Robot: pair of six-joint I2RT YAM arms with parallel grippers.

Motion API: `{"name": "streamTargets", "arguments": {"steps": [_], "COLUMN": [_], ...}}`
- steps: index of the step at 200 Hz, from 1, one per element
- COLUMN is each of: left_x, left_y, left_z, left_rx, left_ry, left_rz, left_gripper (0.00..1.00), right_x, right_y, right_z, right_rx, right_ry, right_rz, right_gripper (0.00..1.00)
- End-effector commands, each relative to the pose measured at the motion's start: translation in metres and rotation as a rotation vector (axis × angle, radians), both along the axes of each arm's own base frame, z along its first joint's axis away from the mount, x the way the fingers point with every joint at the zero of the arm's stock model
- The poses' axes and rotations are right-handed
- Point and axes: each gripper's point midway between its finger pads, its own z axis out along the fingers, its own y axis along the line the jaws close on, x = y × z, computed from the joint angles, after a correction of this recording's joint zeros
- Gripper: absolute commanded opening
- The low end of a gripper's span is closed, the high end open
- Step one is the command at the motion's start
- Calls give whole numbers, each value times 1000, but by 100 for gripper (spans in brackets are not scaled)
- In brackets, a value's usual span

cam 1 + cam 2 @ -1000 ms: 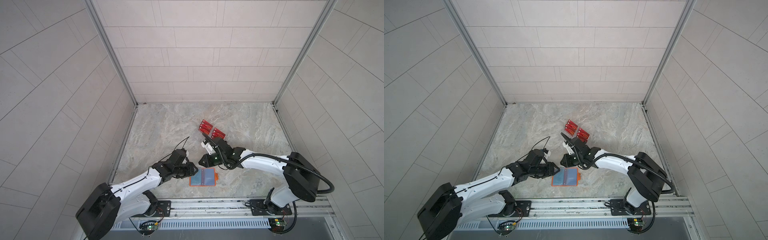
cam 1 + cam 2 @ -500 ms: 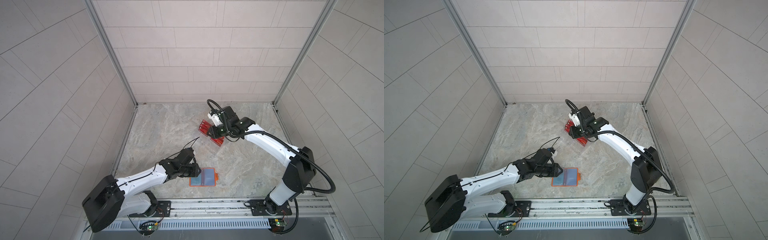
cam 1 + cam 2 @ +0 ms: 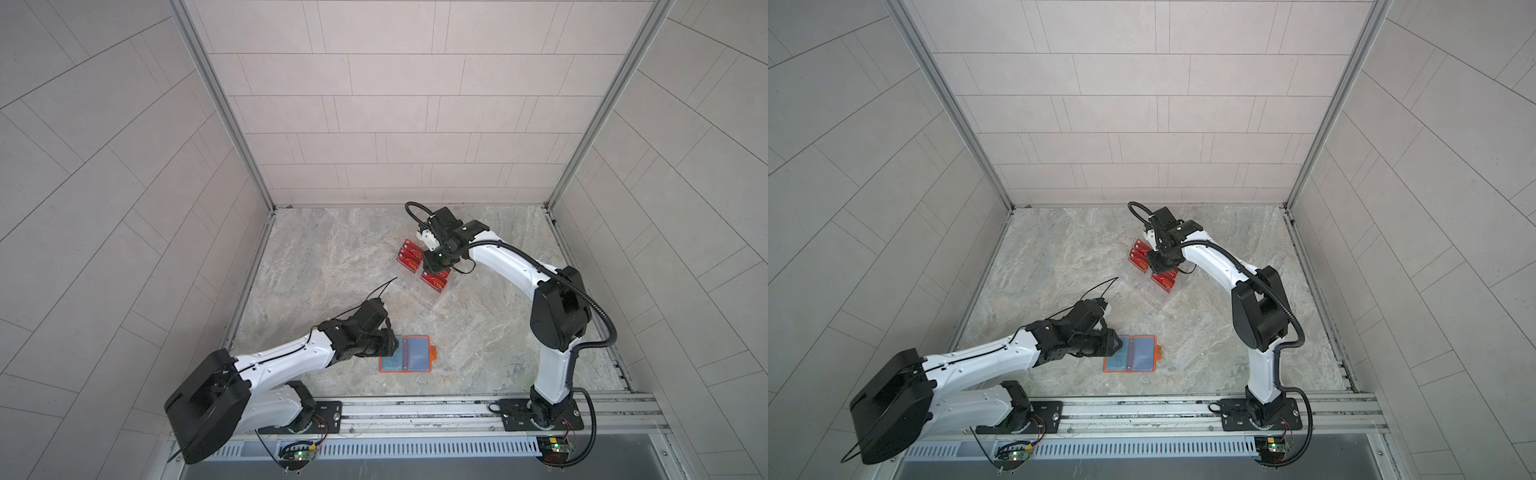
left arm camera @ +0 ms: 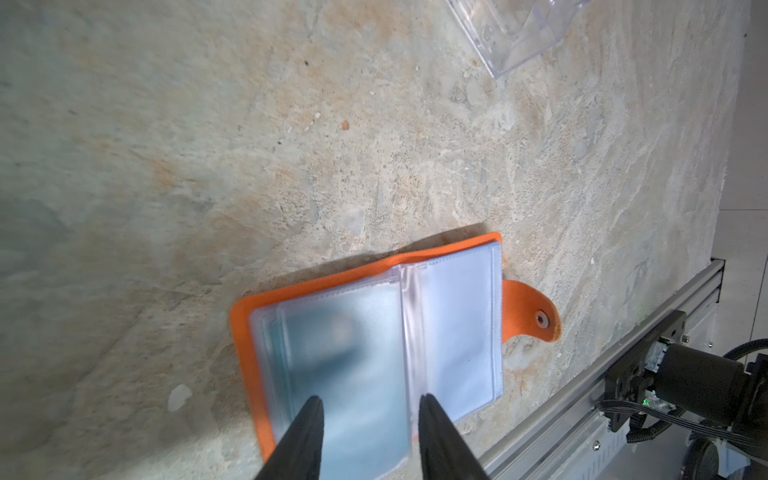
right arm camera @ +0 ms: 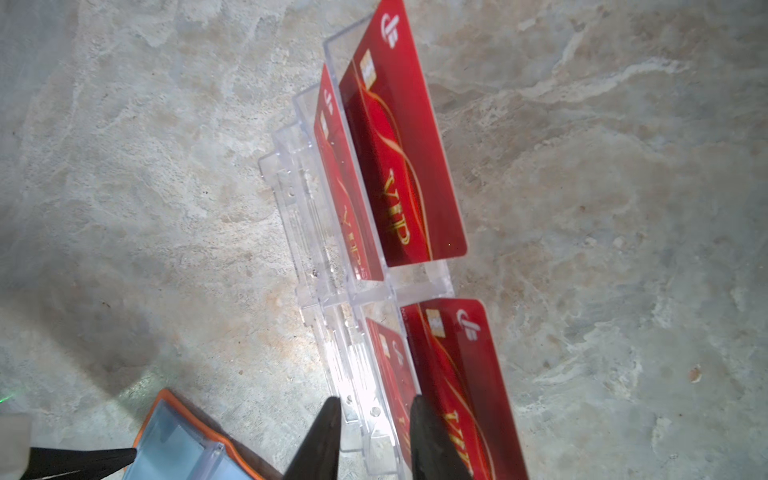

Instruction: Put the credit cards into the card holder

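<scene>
Jaws L: narrow gap, empty, tips low over card holder [image 4: 453, 332], on the page away from its strap tab; contact unclear.
Jaws R: narrow gap, not clamped, lined up on a clear tier of acrylic rack [image 5: 299, 199] by 1 red card [image 5: 395, 365].
Credit cards [image 5: 403, 158]: 4 red, upright in rack.
Holder: open flat on counter [image 3: 332, 257], well apart from rack.

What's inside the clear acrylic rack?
Four red VIP cards stand in rear slots of the clear acrylic rack, two per column; front slots empty. The right gripper covers one column's end.
</scene>
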Motion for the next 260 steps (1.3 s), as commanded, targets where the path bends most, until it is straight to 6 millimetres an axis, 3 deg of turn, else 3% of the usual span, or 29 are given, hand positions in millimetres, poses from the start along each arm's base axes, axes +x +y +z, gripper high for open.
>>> {"name": "streamTargets", "arguments": {"steps": [1,87,109,165,203,260], "left_x": [-1,-2,-2,-2,-3,-4], "left_y": [2,3,1,1,2,2], "left_z": [0,-1,0,-3,-3,-6], "left_rx": [3,2,-6,2,4,7], "left_ry": [-5,3,2,12,14,22], "left_rz": [8,11,12,8,8,8], "left_gripper": [43,46,46,48,48,49], "right_x": [-2,-1,-3,-11,-13,-17], "right_y": [-9,-3,0,3,-4,-6], "right_z": [-9,-24,-19,-14,-23,-16], "right_rx": [-78,-81,-60,-38,-82,-74], "right_ry": [18,61,60,63,74,60], "right_rz": [34,46,50,80,77,83], "right_gripper": [32,31,23,17,17,17]}}
